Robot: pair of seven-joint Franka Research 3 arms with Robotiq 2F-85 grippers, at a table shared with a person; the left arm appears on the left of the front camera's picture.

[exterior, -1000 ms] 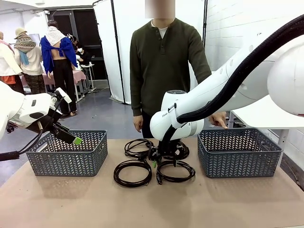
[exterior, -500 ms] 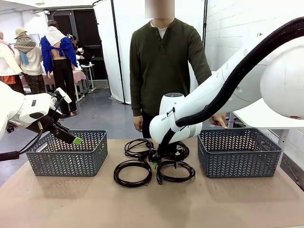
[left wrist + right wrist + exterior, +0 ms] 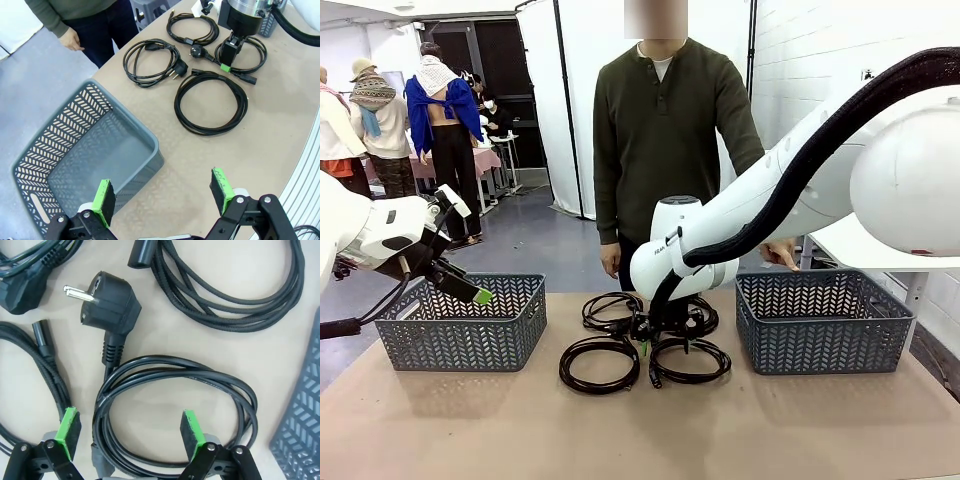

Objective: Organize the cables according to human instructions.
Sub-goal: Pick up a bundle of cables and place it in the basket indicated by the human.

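Front camera looks across; left wrist far, right wrist close above cables [image 3: 107,302].

The room is lit brightly and evenly from overhead. Soft, short shadows are cast on the table [image 3: 470,420] beneath the baskets [image 3: 460,330] and the cables [image 3: 600,388]. Mild glare is seen on the right arm [image 3: 910,170]. The front view is rendered sharp; the wrist views are slightly softened, and lines are bowed near their edges.

Far-right cable [image 3: 708,320] partly behind right arm [image 3: 750,205]
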